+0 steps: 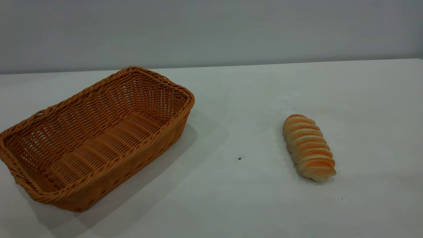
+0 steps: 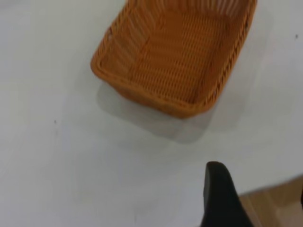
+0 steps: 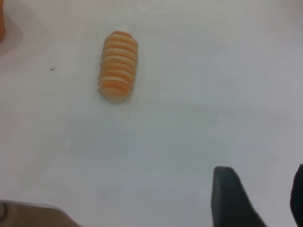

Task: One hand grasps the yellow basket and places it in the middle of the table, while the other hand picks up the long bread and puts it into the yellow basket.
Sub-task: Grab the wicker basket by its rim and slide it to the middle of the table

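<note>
The yellow basket (image 1: pixel 96 138) is an orange-tan woven wicker basket. It stands empty on the left part of the white table (image 1: pixel 238 99). The long bread (image 1: pixel 309 147), a ridged golden and cream roll, lies on the table to the right, well apart from the basket. Neither gripper shows in the exterior view. In the left wrist view my left gripper (image 2: pixel 258 179) hangs open and empty above the table edge, away from the basket (image 2: pixel 175 56). In the right wrist view my right gripper (image 3: pixel 261 175) is open and empty above the table, away from the bread (image 3: pixel 118 66).
A tiny dark speck (image 1: pixel 240 158) lies on the table between basket and bread. A grey wall stands behind the table's far edge. The wooden floor (image 2: pixel 279 203) shows beyond the table edge in the left wrist view.
</note>
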Controlling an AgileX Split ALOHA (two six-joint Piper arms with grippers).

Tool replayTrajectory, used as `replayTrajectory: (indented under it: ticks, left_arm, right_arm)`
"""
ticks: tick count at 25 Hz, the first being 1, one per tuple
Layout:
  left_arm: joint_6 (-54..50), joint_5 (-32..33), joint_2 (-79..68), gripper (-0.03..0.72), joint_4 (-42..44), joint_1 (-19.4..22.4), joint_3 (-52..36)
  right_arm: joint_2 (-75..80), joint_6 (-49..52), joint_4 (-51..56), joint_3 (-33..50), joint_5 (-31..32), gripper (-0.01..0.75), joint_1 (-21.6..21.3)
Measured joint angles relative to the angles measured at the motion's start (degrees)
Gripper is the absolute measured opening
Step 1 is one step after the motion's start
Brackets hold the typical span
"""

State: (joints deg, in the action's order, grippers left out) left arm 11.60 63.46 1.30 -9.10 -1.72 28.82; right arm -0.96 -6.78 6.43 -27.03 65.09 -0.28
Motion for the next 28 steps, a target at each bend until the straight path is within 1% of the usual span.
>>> replayTrajectory:
  ticks: [4, 7, 10, 16, 21, 25, 28]
  left_arm:
    - [0.0, -3.8, 0.0, 0.465, -3.3, 0.0, 0.2]
    - [-1.0, -4.1, -0.7, 0.465, -4.5, 0.0, 0.2]
    - [-1.9, -4.1, -5.1, 0.465, -4.7, 0.0, 0.2]
    - [-2.2, -6.1, -21.6, 0.465, -5.0, 0.0, 0.2]
    - [-4.5, -12.3, -36.9, 0.465, -5.0, 0.0, 0.2]
    - [-8.2, -16.0, -48.5, 0.465, -4.4, 0.0, 2.4]
    - [-11.6, -18.2, -56.4, 0.465, -2.5, 0.0, 5.7]
  right_arm:
    - [0.0, 0.4, 0.3, 0.0, 0.0, 0.353, 0.0]
    - [0.0, 0.4, 0.5, 0.0, -0.2, 0.353, 0.0]
    - [0.0, -1.0, 1.2, -0.6, -1.2, 0.353, 0.0]
    - [10.1, -11.1, 5.0, -3.4, -6.5, 0.353, 0.0]
    - [22.4, -17.8, 11.9, -4.8, -11.1, 0.353, 0.0]
    - [31.2, -20.5, 17.5, -4.8, -16.4, 0.353, 0.0]
    - [35.7, -21.1, 19.1, -4.8, -19.6, 0.353, 0.0]
